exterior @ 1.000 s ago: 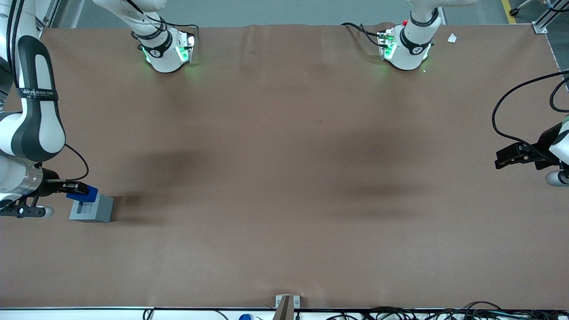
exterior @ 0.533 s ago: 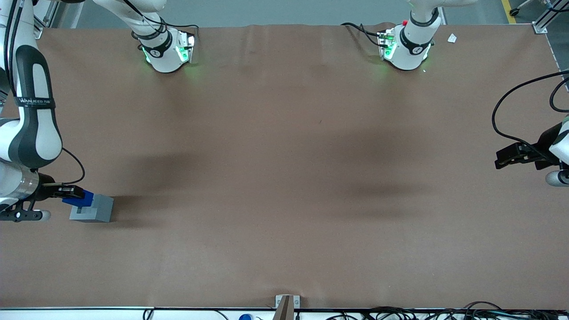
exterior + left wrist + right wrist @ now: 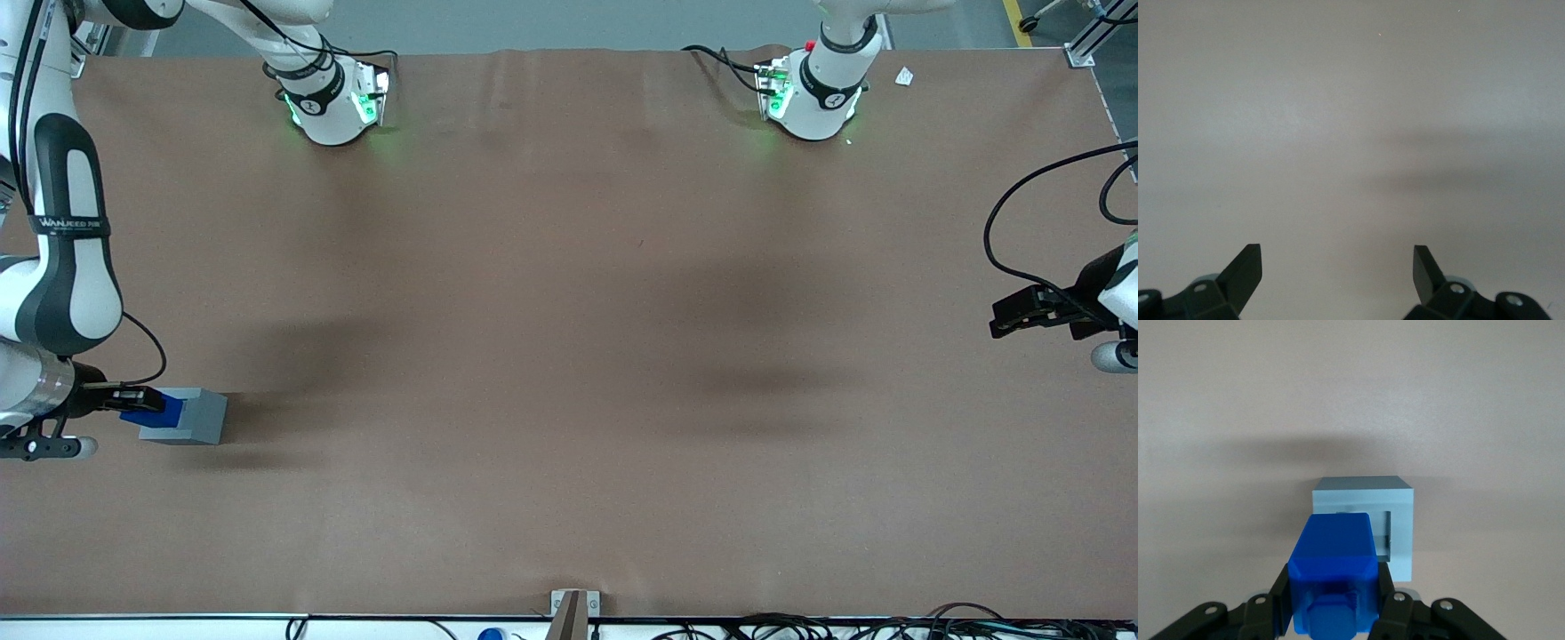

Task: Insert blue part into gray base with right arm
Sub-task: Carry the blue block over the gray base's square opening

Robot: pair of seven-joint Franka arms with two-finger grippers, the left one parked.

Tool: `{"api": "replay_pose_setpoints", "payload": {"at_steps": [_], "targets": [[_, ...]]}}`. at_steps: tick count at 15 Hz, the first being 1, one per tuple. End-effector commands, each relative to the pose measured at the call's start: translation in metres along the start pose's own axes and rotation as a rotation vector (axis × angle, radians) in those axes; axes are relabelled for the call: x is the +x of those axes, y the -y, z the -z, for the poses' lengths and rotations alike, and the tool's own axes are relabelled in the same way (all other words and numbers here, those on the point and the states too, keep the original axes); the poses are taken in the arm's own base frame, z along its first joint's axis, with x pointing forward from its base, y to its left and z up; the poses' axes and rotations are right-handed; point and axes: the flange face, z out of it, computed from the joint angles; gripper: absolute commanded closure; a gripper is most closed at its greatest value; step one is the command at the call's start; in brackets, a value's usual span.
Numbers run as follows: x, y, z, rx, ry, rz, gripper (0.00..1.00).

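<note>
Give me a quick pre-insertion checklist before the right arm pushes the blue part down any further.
1. Grip: gripper shut on the blue part: ok.
2. Position: blue part over the gray base: ok.
3. Recess free of debris: ok in the sliver that shows, rest hidden.
4. Alignment with the recess: looks offset in the wrist view: cannot tell.
5. Blue part seated: not ok, not yet.

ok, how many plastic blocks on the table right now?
2. The blue part is gripped by the right arm's gripper over the gray base, which sits at the working arm's end.
</note>
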Motion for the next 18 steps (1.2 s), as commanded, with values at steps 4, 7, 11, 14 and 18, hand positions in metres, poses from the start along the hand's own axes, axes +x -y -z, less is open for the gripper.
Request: {"api": "replay_pose_setpoints", "payload": {"at_steps": [4,7,11,14,18], "targets": [[0.004,-0.013,-0.009,0.009,0.007,0.0,1.0],[0.004,-0.014,-0.012,0.01,0.008,-0.002,1.0],[0.004,-0.021,-0.014,0.005,-0.014,-0.01,1.0],[0.004,-0.02,-0.015,0.007,-0.012,-0.009,1.0],[0.003,-0.019,-0.018,0.007,-0.007,-0.009,1.0]]}}
